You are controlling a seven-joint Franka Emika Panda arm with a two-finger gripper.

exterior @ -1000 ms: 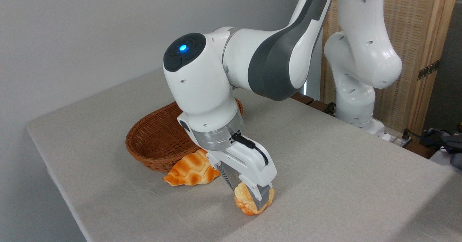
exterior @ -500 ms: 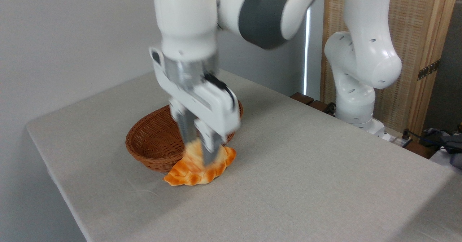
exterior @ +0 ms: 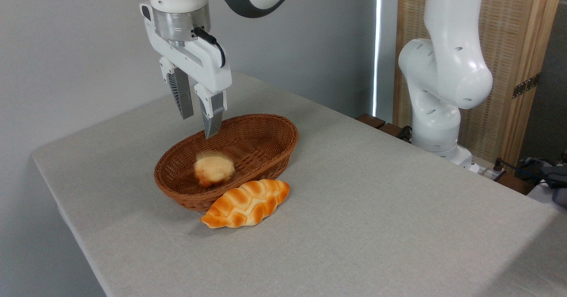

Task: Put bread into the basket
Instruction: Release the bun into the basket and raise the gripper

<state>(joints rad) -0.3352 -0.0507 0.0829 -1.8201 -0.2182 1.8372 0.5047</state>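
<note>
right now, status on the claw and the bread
Claw open, empty, above the basket. Bread inside the basket, blurred. Braided loaf on the table against the basket's front, not obstructing.

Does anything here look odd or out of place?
Only slightly: the braided loaf lies on the table against the basket, not in it. The bun looks blurred inside. The gripper hangs open above.

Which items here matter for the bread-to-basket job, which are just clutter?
Job:
- bread, blurred, inside the basket
- basket
- gripper, open, above the basket

Clutter:
- braided loaf, on the table against the basket's front
- cables, far right
</note>
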